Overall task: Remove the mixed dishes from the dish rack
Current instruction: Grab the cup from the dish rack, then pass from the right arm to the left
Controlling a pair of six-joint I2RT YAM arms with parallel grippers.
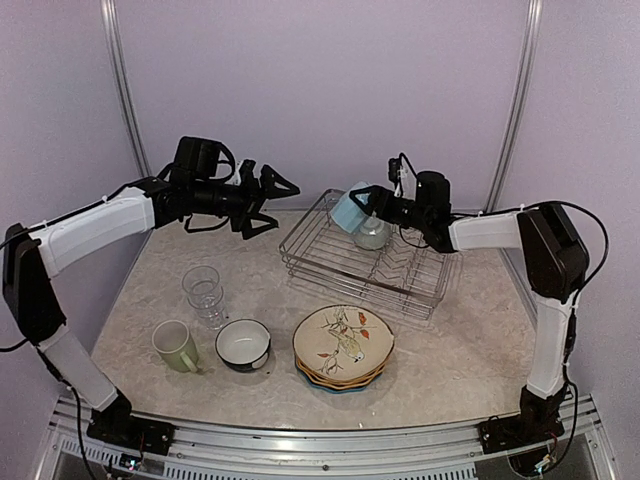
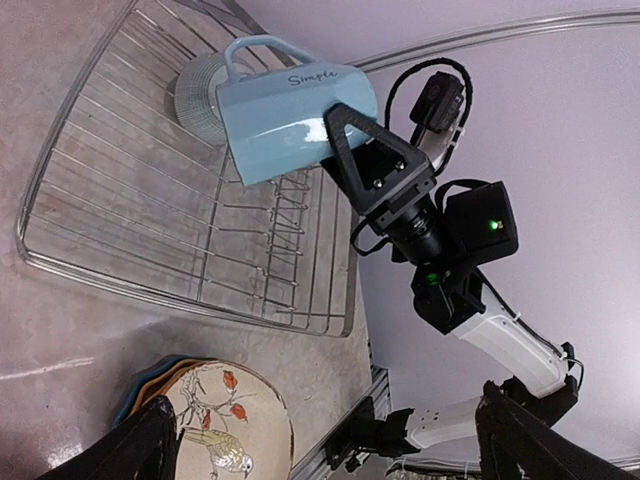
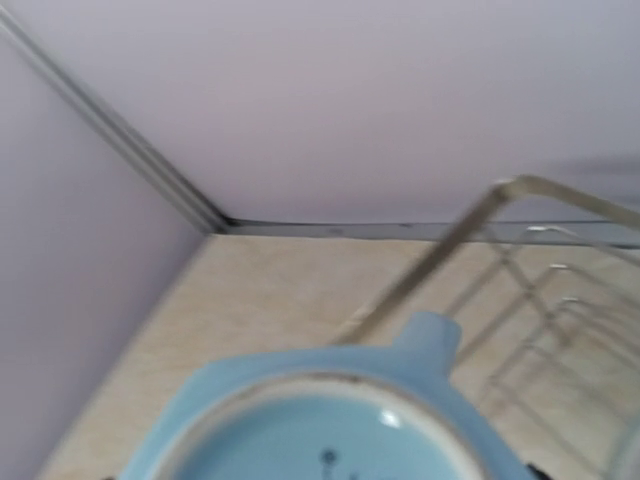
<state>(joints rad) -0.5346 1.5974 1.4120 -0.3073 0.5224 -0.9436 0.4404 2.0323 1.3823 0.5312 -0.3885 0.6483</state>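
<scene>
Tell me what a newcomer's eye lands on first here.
The light blue ceramic mug, gripped by the right hand above the silver wire dish rack. Next, the cream bird-print scalloped plate atop other plates in front of the rack, and the left hand gaping open, empty.

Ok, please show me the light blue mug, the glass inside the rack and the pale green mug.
light blue mug (image 2: 275,125): left wrist view, on its side wall.
clear glass (image 1: 372,235): top external view, on its body.
pale green mug (image 1: 182,354): top external view, on its outer wall.
</scene>
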